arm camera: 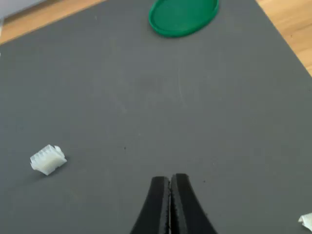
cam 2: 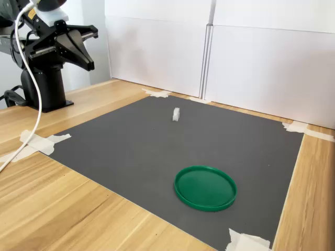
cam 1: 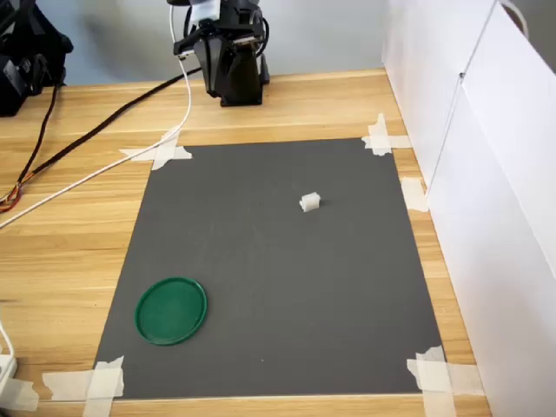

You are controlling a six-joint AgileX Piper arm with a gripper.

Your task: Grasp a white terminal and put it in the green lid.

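The wrist view shows the black gripper (arm camera: pixel 170 202) with its two jaws pressed together and nothing between them. It hangs above the wooden table, just beside the flat dark grey mat (arm camera: pixel 146 97), touching nothing.

The tiny white plastic terminal block with small ridges (arm camera: pixel 48 160) lies on the mat, well apart from the gripper. In the first exterior view the terminal (cam 1: pixel 310 202) sits at about 1 o'clock from the middle of the mat. The arm's black base (cam 1: pixel 233 65) stands on the wooden table (cam 1: pixel 69 217) past the 12 o'clock edge of the mat.

The flat round dark green plastic lid (cam 1: pixel 171 310) rests on the mat at about 7 o'clock in the first exterior view, near the corner held by white tape strips (cam 1: pixel 95 382). In the second exterior view the lid (cam 2: pixel 204 187) is bare inside. The terminal (cam 2: pixel 176 114) is well apart from it, farther back toward the white wall panels (cam 2: pixel 261 57).

So I think the job has not really begun. No part is done yet. The gripper must open, go down to the terminal, close on it, carry it across the mat, and let it go inside the lid.
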